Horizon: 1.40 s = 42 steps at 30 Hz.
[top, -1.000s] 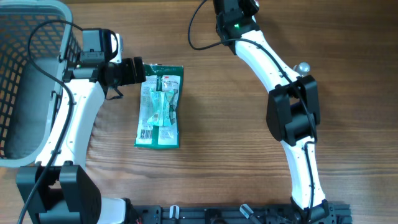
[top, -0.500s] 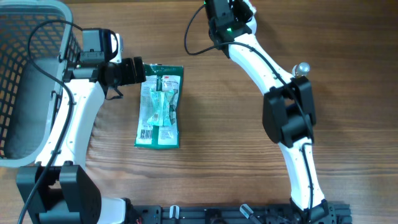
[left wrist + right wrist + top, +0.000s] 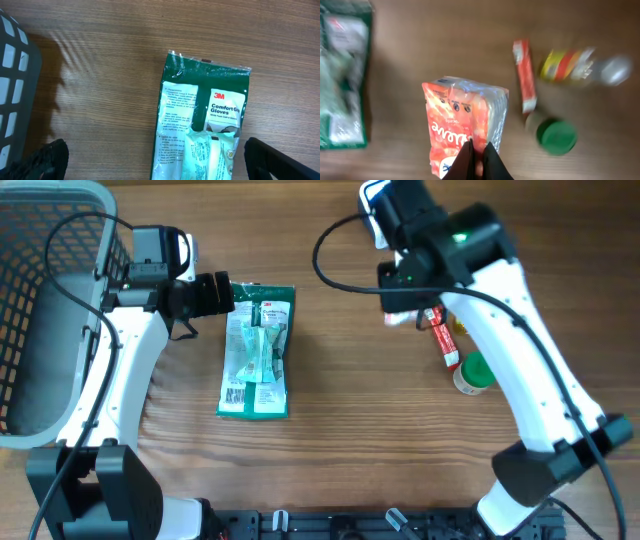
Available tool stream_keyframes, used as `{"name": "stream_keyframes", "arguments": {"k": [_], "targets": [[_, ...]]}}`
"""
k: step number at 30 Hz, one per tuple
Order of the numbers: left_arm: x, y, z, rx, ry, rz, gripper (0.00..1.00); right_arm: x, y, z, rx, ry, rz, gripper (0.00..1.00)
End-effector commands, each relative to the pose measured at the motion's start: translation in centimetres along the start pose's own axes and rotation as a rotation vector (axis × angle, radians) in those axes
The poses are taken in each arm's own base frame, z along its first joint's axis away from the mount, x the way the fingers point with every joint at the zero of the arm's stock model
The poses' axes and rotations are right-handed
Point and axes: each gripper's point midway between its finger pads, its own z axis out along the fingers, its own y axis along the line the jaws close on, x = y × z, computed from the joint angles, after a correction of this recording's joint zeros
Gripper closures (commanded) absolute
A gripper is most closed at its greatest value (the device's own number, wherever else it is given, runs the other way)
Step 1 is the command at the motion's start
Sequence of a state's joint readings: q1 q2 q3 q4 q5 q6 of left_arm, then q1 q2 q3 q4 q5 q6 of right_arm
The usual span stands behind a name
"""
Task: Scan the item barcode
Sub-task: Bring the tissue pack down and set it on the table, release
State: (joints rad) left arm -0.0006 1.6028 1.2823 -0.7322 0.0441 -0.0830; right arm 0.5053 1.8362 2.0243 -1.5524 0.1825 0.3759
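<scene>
While right gripper clamps orange-red plastic pouch right of green glove packet, left gripper gapes empty at packet's top. Likely carrying pouch away from scanner; next: release it.

Both arms alike: left arm and right arm wear smooth white shells on the long links, with black blocks at the joints. A thin black cable trails off my left arm, and another cable loops off the right. A small green light glows on my right wrist housing. My left fingertips are matte black and blunt, at 5 and 7 o'clock. My right fingers are dark and narrow, at 6 o'clock.
</scene>
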Motion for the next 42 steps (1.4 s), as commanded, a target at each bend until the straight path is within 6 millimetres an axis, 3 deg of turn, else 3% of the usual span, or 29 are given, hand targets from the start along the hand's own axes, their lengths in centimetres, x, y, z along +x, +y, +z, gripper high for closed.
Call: {"name": "stream_keyframes", "arguments": {"k": [1,9,16,32,38,39,42], "targets": [[-0.4,-0.1,-0.3,0.008,-0.012,0.014,0.0,3.1,0.5,3.4,0.01,0.163,0.046,0.95],[-0.4,-0.1,-0.3,0.008,-0.012,0.014,0.0,8.6,-0.2,11.4,0.099,0.329,0.066,0.96],[-0.4,-0.1,-0.3,0.008,-0.012,0.014,0.0,10.7,-0.3,14.9,0.109,0.349,0.065,0.95],[-0.4,-0.1,-0.3,0.008,-0.012,0.014,0.0,10.3,-0.6,15.3,0.123,0.322,0.061,0.89],[-0.4,-0.1,-0.3,0.008,-0.012,0.014,0.0,9.9,-1.3,15.4,0.168,0.297,0.053,0.78],[-0.4,-0.1,-0.3,0.008,-0.012,0.014,0.0,9.8,-1.3,15.4,0.166,0.293,0.054,0.71],[-0.4,-0.1,-0.3,0.008,-0.012,0.014,0.0,9.5,-0.6,15.6,0.132,0.285,0.064,0.7]]}}
